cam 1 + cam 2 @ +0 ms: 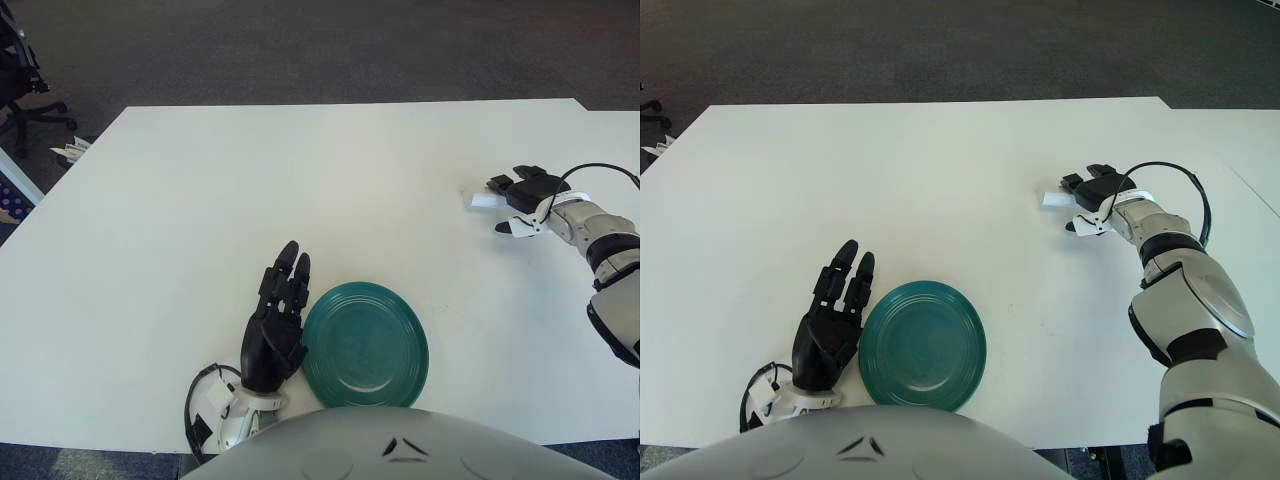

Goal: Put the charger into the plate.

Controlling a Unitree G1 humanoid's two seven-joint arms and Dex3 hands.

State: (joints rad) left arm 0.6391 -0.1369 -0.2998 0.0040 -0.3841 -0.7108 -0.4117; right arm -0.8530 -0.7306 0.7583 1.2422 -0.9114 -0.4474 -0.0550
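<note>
The charger (482, 200) is a small white block lying on the white table (300, 190) at the far right. My right hand (505, 206) is right beside it on its right. The black fingers (500, 184) sit just behind the charger and the thumb in front, spread apart and not closed on it. The green plate (365, 345) stands empty near the table's front edge, also in the right eye view (922, 345). My left hand (278, 325) shows just left of the plate, with its fingers straight and holding nothing.
A black cable (600, 172) loops over my right wrist. The table's right edge is close behind the right arm. An office chair (20, 90) stands on the dark carpet at the far left.
</note>
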